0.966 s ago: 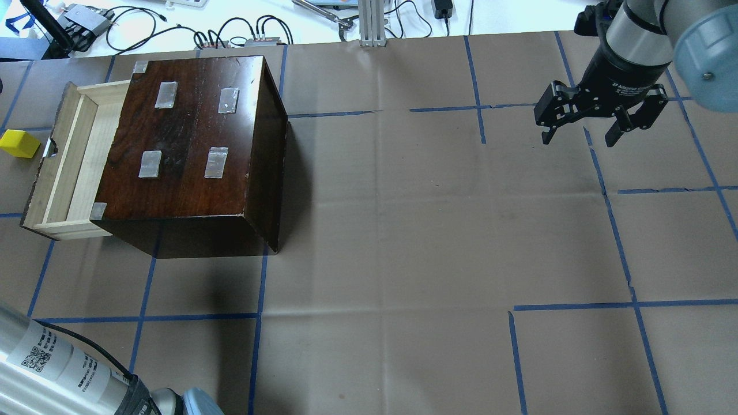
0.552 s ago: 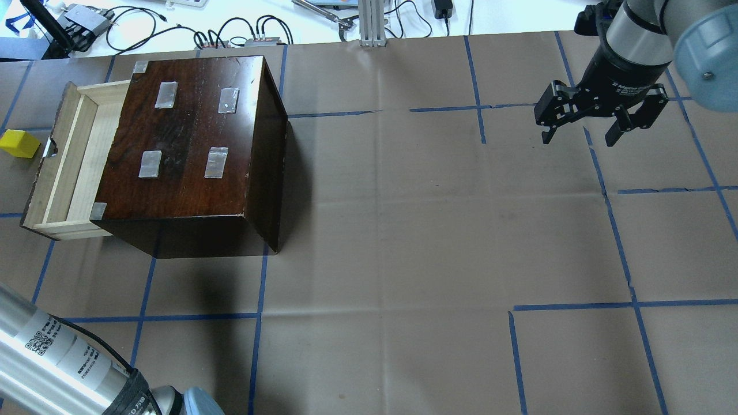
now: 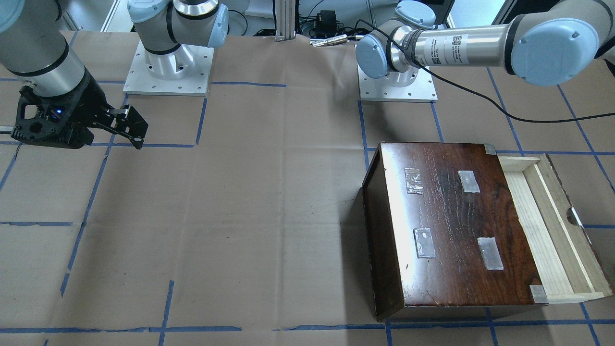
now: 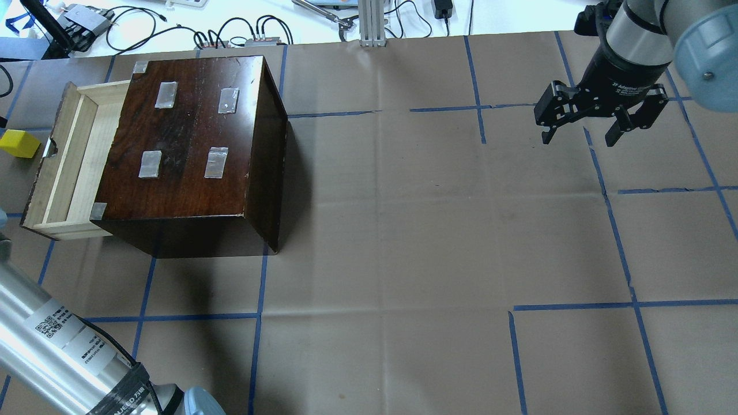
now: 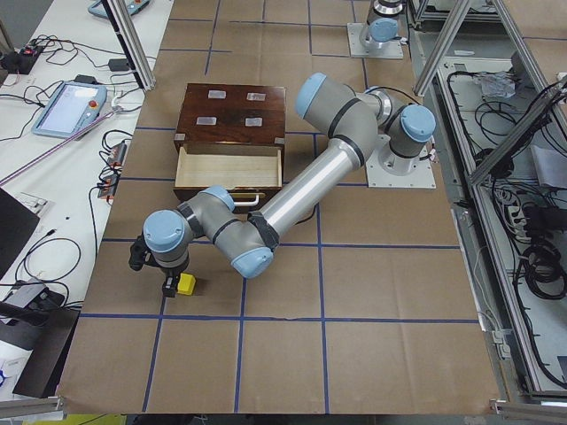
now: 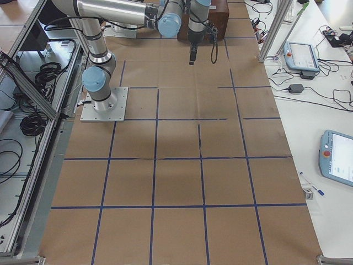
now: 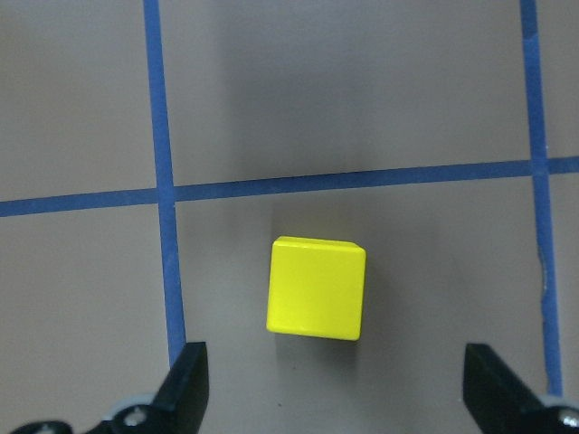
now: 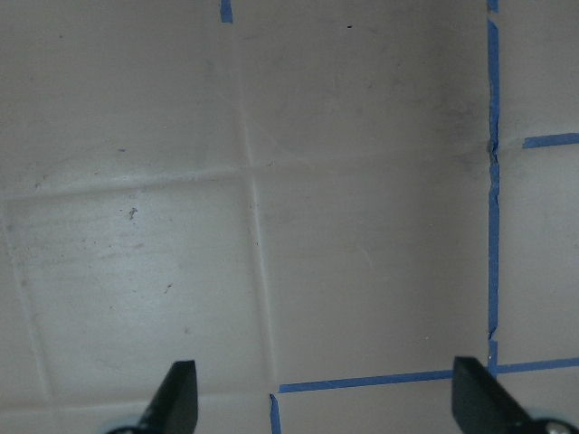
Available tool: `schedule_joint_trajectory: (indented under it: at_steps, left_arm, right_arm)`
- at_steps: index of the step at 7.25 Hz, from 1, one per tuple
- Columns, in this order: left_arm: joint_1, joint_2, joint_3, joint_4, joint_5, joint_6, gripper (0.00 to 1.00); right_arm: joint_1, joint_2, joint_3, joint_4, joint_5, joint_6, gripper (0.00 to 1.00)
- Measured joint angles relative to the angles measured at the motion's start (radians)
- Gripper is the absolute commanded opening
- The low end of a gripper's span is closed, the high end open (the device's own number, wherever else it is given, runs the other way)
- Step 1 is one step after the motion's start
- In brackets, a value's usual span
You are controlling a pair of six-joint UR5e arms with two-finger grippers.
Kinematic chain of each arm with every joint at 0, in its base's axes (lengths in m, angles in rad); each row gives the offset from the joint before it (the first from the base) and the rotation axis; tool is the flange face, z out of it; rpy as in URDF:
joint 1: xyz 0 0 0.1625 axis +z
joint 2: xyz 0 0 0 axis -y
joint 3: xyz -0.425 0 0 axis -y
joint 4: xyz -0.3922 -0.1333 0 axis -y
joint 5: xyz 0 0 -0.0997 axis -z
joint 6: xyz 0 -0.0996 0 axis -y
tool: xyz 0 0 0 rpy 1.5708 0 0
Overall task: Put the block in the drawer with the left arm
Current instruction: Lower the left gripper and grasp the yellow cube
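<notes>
The small bright yellow cube block (image 7: 317,287) is lying on the brown paper table cover (image 4: 403,230), outside the drawer. In the left wrist view it is sitting in the open lane between the two black fingers and just ahead of their tips. It is a little nearer the finger on that view's left, and neither finger is touching it. A blue tape line (image 7: 362,179) is crossing the paper just beyond it.

The left gripper (image 7: 335,380) is hanging over the block with its jaws spread wide, far wider than the cube, and gripping nothing. The silver left arm with pale blue joints (image 4: 52,340) is reaching across the table's corner to it, trailing a black cable (image 3: 480,101).

The long shallow drawer of pale unfinished wood (image 4: 66,167) is standing pulled out of the glossy dark brown cabinet (image 4: 190,138). Its dark front panel and notch are facing the block, which is lying just beside them. Grey tape patches (image 4: 166,95) are showing on the cabinet's top.

Well apart, the right gripper (image 4: 578,138) is hovering over bare paper, its jaws also spread and holding nothing.

Beyond the paper, black cables (image 4: 132,29) are lying on a white bench.
</notes>
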Motion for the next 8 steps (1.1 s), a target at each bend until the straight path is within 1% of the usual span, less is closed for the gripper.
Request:
schedule_joint_trajectory:
  at_steps: [2, 3, 5, 6, 7, 8]
  left_arm:
    - [-0.004, -0.046, 0.022, -0.005, 0.004, 0.003, 0.99]
    - [-0.004, -0.060, 0.025, -0.006, 0.007, 0.003, 0.97]
    - [-0.005, -0.082, 0.025, -0.007, 0.009, 0.004, 0.58]
    - [-0.005, -0.086, 0.026, -0.007, 0.010, 0.004, 0.45]
    - [-0.004, -0.087, 0.026, -0.007, 0.011, 0.004, 0.38]
    - [-0.004, -0.086, 0.027, -0.007, 0.011, 0.004, 0.34]
  right_arm:
    - [0.000, 0.000, 0.000, 0.000, 0.000, 0.000, 1.00]
    - [0.000, 0.000, 0.000, -0.001, 0.000, 0.000, 1.00]
    - [0.000, 0.000, 0.000, 0.000, 0.000, 0.000, 1.00]
    - [0.000, 0.000, 0.000, 0.000, 0.000, 0.000, 1.00]
    - [0.000, 0.000, 0.000, 0.000, 0.000, 0.000, 1.00]
    - [0.000, 0.000, 0.000, 0.000, 0.000, 0.000, 1.00]
